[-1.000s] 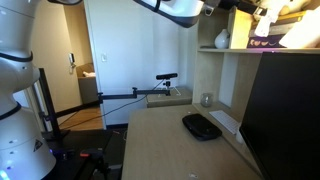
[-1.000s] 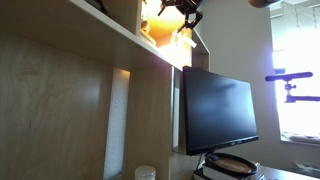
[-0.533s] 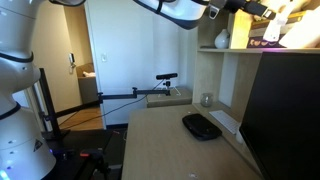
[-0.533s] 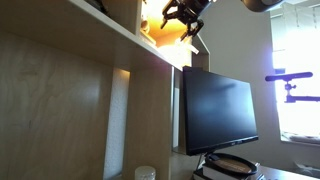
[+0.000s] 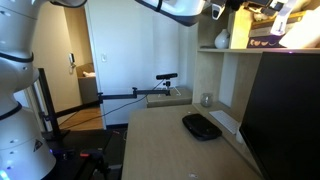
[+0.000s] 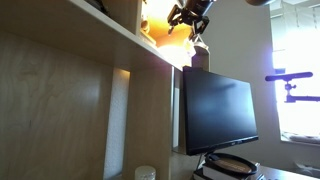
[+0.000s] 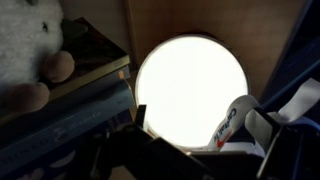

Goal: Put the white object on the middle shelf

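The white object [image 7: 30,45] is a small fuzzy plush. In the wrist view it rests on a stack of books [image 7: 70,95] at the upper left. In an exterior view it is a pale shape [image 6: 197,47] at the edge of the middle shelf [image 6: 130,38]. That beige shelf [image 5: 225,49] also bears a white vase [image 5: 221,40] and purple-lit books [image 5: 265,32]. My gripper [image 7: 195,125] is open and empty, its fingers framing a bright round lamp [image 7: 190,85]. In both exterior views it hangs above the shelf [image 5: 272,8] [image 6: 190,14].
A large black monitor [image 5: 285,115] stands on the desk under the shelf. A flat black oval device [image 5: 202,126] lies on the desk, and a small grey cup [image 5: 207,100] sits on the lower ledge. A camera tripod arm [image 5: 165,78] is behind.
The gripper has moved sideways and slightly down. It was already open a second ago; the white object stays on the books and the fingers are empty.
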`<state>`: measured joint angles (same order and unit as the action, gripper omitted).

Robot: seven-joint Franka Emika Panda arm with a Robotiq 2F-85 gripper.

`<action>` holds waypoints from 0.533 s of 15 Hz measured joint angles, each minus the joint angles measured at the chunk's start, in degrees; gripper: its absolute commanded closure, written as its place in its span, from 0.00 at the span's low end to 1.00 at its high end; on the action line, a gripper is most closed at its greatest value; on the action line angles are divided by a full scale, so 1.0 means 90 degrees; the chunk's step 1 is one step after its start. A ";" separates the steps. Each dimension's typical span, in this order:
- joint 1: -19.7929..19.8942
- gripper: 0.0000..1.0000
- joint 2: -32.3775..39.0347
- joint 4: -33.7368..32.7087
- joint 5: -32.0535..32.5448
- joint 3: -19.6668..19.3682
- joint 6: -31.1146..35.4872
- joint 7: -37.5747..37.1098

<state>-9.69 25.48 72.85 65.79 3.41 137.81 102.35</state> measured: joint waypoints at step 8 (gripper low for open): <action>0.0165 0.00 0.0110 -0.0006 -0.0513 0.0173 0.1225 0.0023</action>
<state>-8.20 26.46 72.80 61.17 4.97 148.83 102.55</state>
